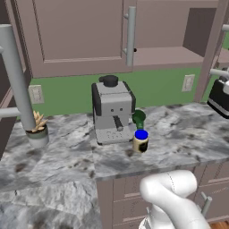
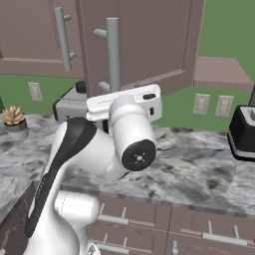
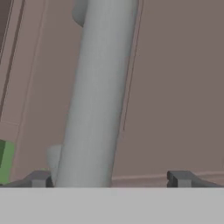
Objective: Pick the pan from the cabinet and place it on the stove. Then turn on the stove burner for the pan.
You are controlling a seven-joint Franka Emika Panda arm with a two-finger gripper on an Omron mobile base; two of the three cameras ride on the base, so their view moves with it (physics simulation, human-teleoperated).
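Note:
The cabinet point(image 1: 80, 36) hangs above the counter. One door point(image 2: 144, 45) stands swung out toward me, and the bay behind it point(image 1: 165, 56) shows a bare shelf. In the hand view, that door's grey bar handle point(image 3: 96, 96) runs up between my fingertips point(image 3: 181, 178). My gripper point(image 3: 110, 179) is open, its jaws wide apart around the bar; the left tip sits close beside it and the right tip is well clear. My white hand point(image 2: 124, 102) is just in front of this handle point(image 2: 113, 55). The pan and the stove are out of view.
On the marble counter point(image 1: 188, 134) stand a grey coffee machine point(image 1: 112, 109), a blue-lidded jar point(image 1: 140, 141), a green object point(image 1: 139, 117), a small potted plant point(image 1: 36, 127) and a black toaster point(image 2: 244, 132). Drawer fronts point(image 2: 164, 224) run below the counter edge.

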